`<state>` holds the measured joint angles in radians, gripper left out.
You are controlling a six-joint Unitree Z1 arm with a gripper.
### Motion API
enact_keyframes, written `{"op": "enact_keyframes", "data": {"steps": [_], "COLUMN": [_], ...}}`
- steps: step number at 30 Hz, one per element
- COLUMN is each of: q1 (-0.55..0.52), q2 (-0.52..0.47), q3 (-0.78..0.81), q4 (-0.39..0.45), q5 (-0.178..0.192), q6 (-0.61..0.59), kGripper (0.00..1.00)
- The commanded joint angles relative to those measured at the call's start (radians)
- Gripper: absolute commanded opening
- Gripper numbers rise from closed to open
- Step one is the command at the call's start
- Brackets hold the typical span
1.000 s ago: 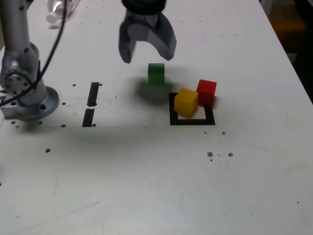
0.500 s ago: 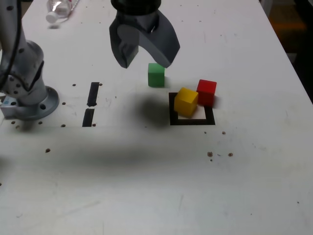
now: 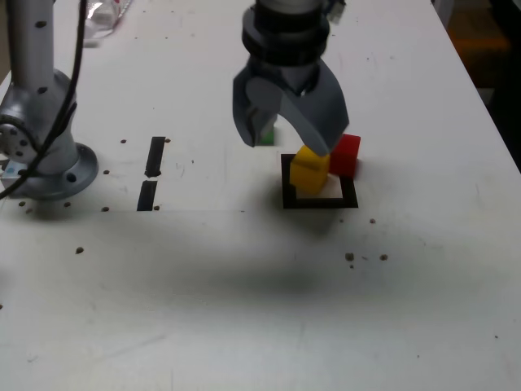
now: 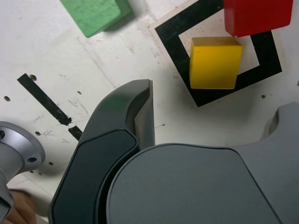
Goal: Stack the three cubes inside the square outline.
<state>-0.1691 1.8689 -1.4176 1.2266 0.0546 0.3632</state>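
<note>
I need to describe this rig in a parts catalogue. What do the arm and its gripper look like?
The gripper has two broad, curved, claw-like grey jaws under a black ringed wrist collar. The arm is a silver-grey metal column on a round bolted base flange, with a black cable trailing beside it.

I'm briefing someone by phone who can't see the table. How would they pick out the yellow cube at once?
Find the square outline of black tape on the white table, below the open gripper. The yellow cube sits in that frame, near the middle. The red cube beside it lies on the frame's edge; the green one stands clear of the tape.
</note>
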Motion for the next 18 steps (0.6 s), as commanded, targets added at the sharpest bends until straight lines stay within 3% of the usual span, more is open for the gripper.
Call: {"op": "enact_keyframes", "data": {"steps": [1,18], "q1": [-0.008,-0.013], "q2": [0.023,0.158], "q3": [-0.017,-0.032], "q4": [0.001,0.013], "q5": [-0.005,-0.081], "q6": [0.000,0.016], "kGripper": [0.93,0.91]}}
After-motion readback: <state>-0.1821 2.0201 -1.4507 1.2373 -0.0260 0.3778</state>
